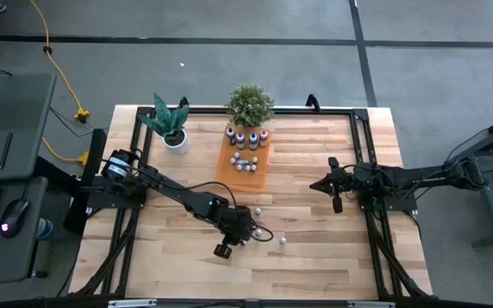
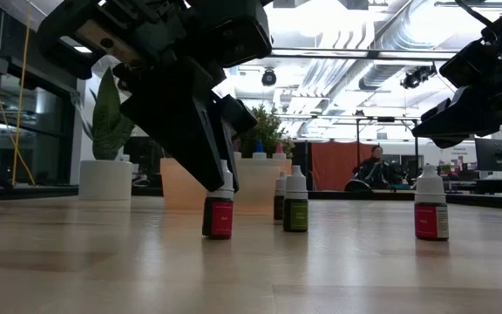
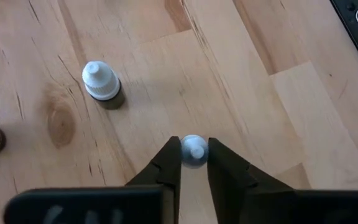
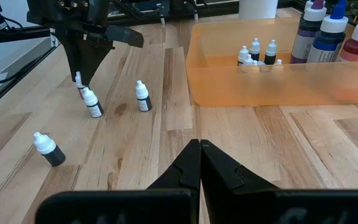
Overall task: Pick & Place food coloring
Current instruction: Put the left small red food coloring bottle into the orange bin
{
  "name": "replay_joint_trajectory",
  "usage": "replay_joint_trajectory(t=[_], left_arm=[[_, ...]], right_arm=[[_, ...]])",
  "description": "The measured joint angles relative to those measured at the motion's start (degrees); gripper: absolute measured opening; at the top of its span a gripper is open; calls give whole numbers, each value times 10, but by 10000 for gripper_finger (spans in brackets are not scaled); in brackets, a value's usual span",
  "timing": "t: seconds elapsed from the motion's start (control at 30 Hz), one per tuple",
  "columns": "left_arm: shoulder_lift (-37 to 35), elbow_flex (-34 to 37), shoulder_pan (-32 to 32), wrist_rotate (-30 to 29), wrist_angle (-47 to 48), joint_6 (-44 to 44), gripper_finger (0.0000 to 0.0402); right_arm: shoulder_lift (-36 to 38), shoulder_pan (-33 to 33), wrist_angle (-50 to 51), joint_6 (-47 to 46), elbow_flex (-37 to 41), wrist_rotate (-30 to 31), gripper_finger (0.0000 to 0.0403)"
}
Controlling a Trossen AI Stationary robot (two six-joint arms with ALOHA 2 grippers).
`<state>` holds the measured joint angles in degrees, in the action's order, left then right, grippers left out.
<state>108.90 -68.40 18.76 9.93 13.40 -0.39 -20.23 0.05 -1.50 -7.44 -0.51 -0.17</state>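
Observation:
Several small food coloring bottles with white caps stand on the wooden table. My left gripper (image 1: 248,231) is shut on the cap of one with a red label (image 2: 219,215). Others stand close by: a green-labelled one (image 2: 295,206), one behind it (image 2: 279,197) and a red one (image 2: 431,209) farther off. More small bottles (image 4: 257,53) sit in the orange tray (image 1: 229,171). My right gripper (image 4: 199,149) hangs shut near the table's right side, touching nothing. My left gripper pinches the white cap (image 3: 193,151) of the red-labelled bottle between its two fingertips (image 2: 217,180). The fingers slant down onto it from the table's left side. The bottle stands upright with its base on the table.
Larger bottles (image 4: 328,28) stand at the far end of the orange tray. Two potted plants (image 1: 171,124) (image 1: 250,104) stand along the table's far edge. Bare wood lies toward the near edge. A person sits in the room beyond (image 2: 375,167).

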Motion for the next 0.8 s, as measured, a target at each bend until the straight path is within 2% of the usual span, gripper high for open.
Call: replay_joint_trajectory(t=[0.1,0.47,0.6,0.8], left_arm=[[0,0,0,0,0,0,30],[-1,-1,-1,1,4,-1,34],[-1,-26,-2,4,62,0,33],[-1,-101,-17,20,168,3,33]], right_arm=[[0,0,0,0,0,0,0],[0,0,0,0,0,0,0],[0,0,0,0,0,0,0],[0,0,0,0,0,0,0]])
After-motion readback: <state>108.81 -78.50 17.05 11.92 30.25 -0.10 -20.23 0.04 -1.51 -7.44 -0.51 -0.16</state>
